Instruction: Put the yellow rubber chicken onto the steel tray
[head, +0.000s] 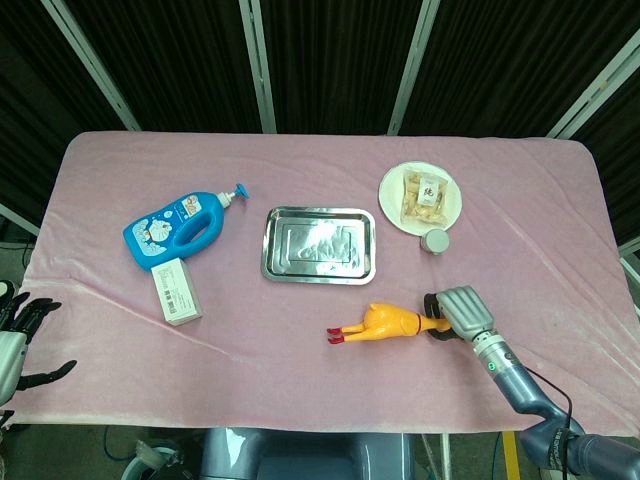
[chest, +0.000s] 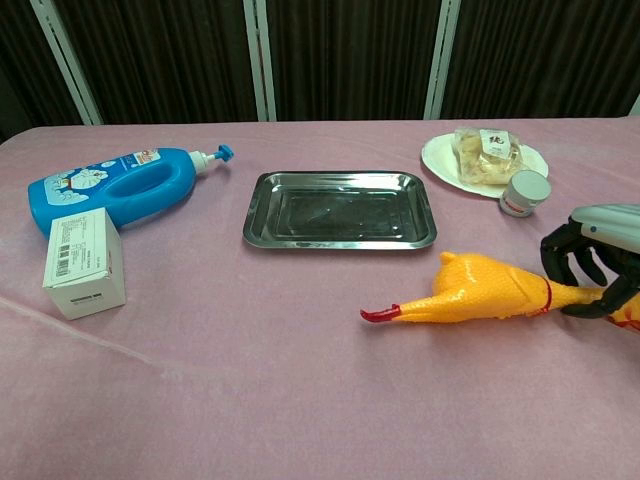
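The yellow rubber chicken (head: 385, 322) (chest: 478, 294) lies on its side on the pink cloth, its red feet pointing left, just in front of the steel tray's right corner. My right hand (head: 455, 313) (chest: 596, 262) grips the chicken's neck, dark fingers curled around it. The steel tray (head: 318, 245) (chest: 340, 209) sits bare in the middle of the table. My left hand (head: 18, 335) hangs off the table's front left corner with fingers spread and nothing in it.
A blue pump bottle (head: 180, 227) (chest: 115, 184) and a white box (head: 176, 290) (chest: 84, 260) lie left of the tray. A white plate of wrapped snacks (head: 422, 196) (chest: 484, 155) and a small tin (head: 435, 241) (chest: 523, 192) stand at the right, near my right hand.
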